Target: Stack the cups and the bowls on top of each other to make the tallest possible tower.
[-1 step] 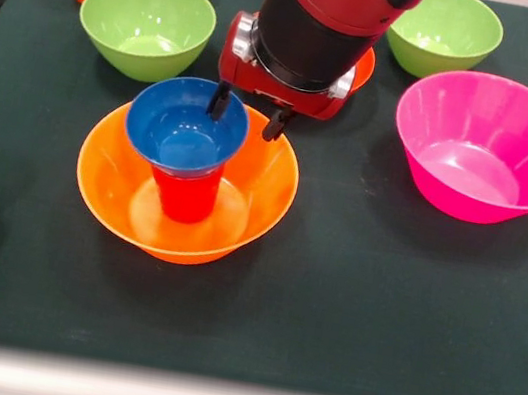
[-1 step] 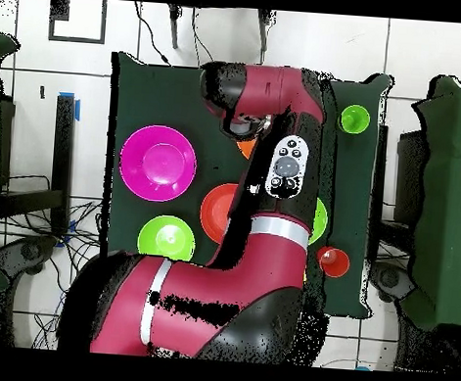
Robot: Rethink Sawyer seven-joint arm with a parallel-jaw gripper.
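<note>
End effector (image 1: 248, 114) fingers apart astride far rim of small blue bowl (image 1: 185, 128), atop red cup (image 1: 184, 194) in large orange bowl (image 1: 258, 202); open table (image 1: 348, 303) beyond.

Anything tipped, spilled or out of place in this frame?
Nothing stands out. The blue bowl sits level on the red cup inside the orange bowl, with the open end effector at its rim. The other bowls and cups stand upright.
</note>
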